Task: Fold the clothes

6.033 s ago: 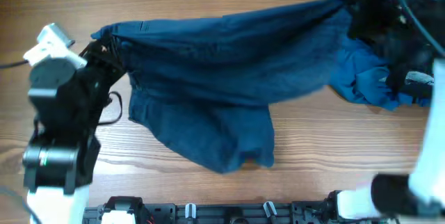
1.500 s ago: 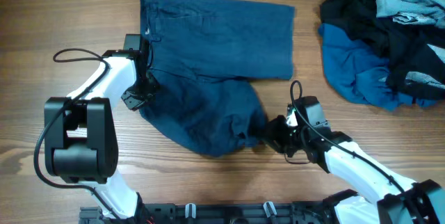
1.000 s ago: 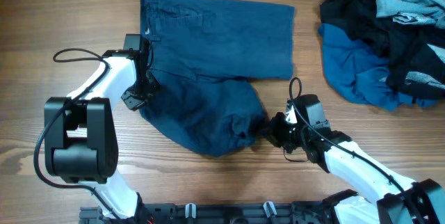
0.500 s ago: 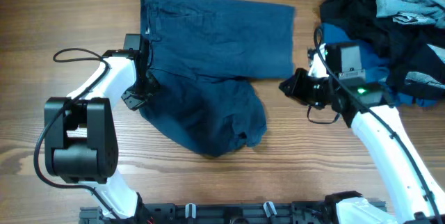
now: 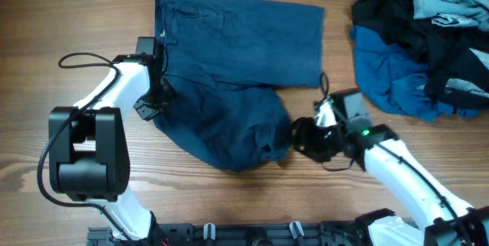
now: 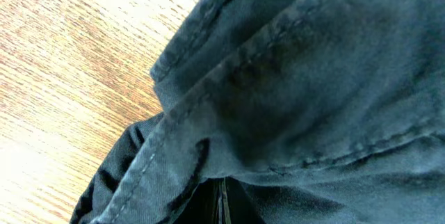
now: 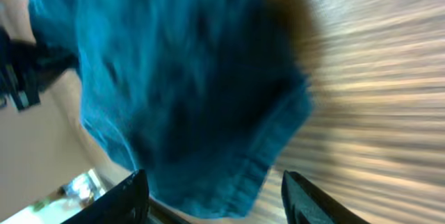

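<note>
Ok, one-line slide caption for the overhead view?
Left gripper pinches the navy shorts at the waistband, right gripper open by the crumpled leg hem; other clothes piled at far right.

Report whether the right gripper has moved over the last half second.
Yes. The right gripper came down-frame and slightly image-left, from beside the flat upper leg of the navy shorts to their bunched lower leg's hem.

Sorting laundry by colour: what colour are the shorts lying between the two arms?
The shorts are plain dark navy blue, best seen in the overhead view.

A wooden table (image 5: 76, 17) bears navy shorts (image 5: 244, 47) mid-surface — a garment heap (image 5: 412, 55) lies far right.
</note>
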You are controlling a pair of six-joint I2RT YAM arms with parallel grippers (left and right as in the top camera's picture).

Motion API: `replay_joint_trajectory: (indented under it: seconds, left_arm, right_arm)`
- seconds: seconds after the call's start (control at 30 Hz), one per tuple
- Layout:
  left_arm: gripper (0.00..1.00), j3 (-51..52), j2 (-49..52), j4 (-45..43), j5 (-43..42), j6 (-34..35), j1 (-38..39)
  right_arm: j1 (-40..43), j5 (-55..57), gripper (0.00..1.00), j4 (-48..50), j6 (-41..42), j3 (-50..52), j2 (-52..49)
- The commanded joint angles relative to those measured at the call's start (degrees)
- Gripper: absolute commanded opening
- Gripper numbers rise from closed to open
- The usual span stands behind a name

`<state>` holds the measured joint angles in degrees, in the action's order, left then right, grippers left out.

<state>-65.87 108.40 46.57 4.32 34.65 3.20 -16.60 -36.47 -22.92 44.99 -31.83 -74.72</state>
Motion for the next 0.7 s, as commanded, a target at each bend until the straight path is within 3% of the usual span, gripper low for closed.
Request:
replay_joint_trajectory:
  seconds: [0.0,0.33,0.67]
  left_arm:
    - [0.04,0.42,0.92,-1.38,-1.7,0.74,-0.22]
    - [0.04,0.42,0.92,-1.4,-1.7,0.74,-0.22]
    - [0.04,0.42,0.92,-2.05,-1.7,0.76,-0.22]
  right_arm:
    - [-4.76,-1.9,0.64,5.84,9.18,3.34,-0.09]
    - [-7.34,3.34,0.64,-0.87,9.03,3.48,-0.09]
    - [-8.74,6.84,0.61,7.17,13.73,3.48,-2.62]
